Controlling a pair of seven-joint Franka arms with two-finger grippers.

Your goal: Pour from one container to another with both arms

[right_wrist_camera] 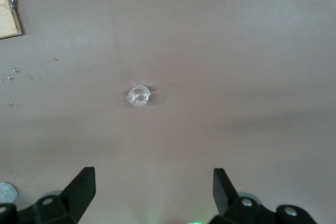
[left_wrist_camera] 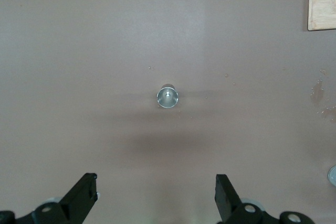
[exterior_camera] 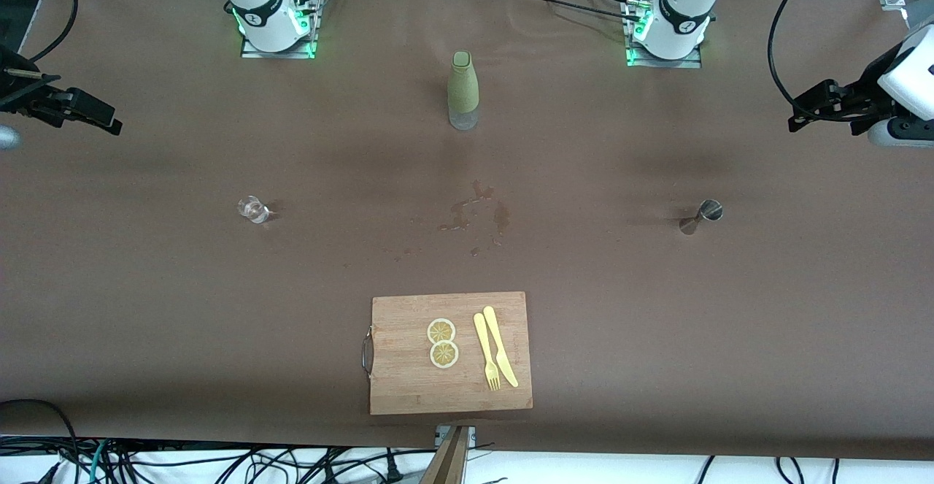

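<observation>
A small clear glass (exterior_camera: 253, 209) stands on the brown table toward the right arm's end. A metal jigger (exterior_camera: 702, 215) stands toward the left arm's end. My right gripper (exterior_camera: 109, 120) hangs open and empty high over the table's edge at its end. In the right wrist view the glass (right_wrist_camera: 138, 96) sits well below the open right gripper (right_wrist_camera: 153, 187). My left gripper (exterior_camera: 799, 120) is also open and empty, up at its own end. The left wrist view shows the jigger (left_wrist_camera: 167, 97) from above, far under the open left gripper (left_wrist_camera: 156, 192).
A green-sleeved bottle (exterior_camera: 463, 90) stands upright mid-table between the two bases. A wooden cutting board (exterior_camera: 408, 382) near the front camera carries two lemon slices (exterior_camera: 442, 343), a yellow fork (exterior_camera: 487, 352) and a knife (exterior_camera: 500, 345). Wet spots (exterior_camera: 474, 217) mark the middle.
</observation>
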